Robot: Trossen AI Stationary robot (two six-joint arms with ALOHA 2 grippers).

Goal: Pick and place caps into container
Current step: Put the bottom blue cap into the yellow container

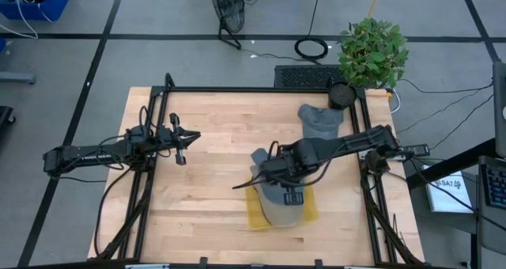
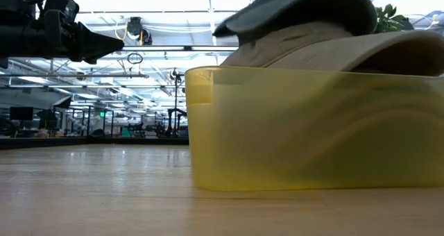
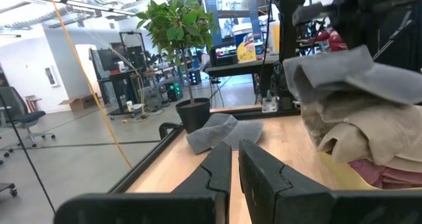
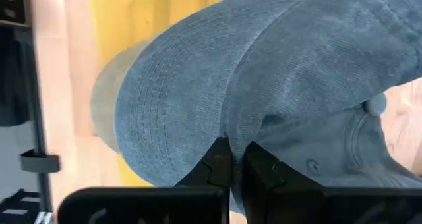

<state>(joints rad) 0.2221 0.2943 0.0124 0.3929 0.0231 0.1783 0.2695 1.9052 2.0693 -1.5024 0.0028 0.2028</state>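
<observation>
My right gripper [image 1: 283,188] hangs over the yellow tray [image 1: 254,214] and is shut on a grey-blue cap [image 4: 198,85]. That cap tops a pile of caps in the tray. In the left wrist view the pile shows grey [image 3: 343,79], khaki [image 3: 343,135] and maroon [image 3: 389,171] caps. The low view shows the pile rising above the tray's wall [image 2: 277,139]. Another grey-blue cap [image 1: 319,120] lies flat on the table near the far right corner. My left gripper [image 1: 183,140] waits shut above the table's left side. My right gripper pinches the grey-blue cap between its two fingers [image 4: 221,161] at a crease where brim meets crown [image 4: 231,128]. It comes from above, pointing down. The brim [image 4: 165,99] spreads over the tray, and the crown with its button [image 4: 376,105] reaches past the tray's edge.
A black plant pot [image 1: 341,95] with a leafy plant [image 1: 373,51] stands at the table's far right corner, close to the loose cap. A black metal frame [image 1: 237,90] borders the table. Bare wood [image 1: 213,166] lies between the two arms.
</observation>
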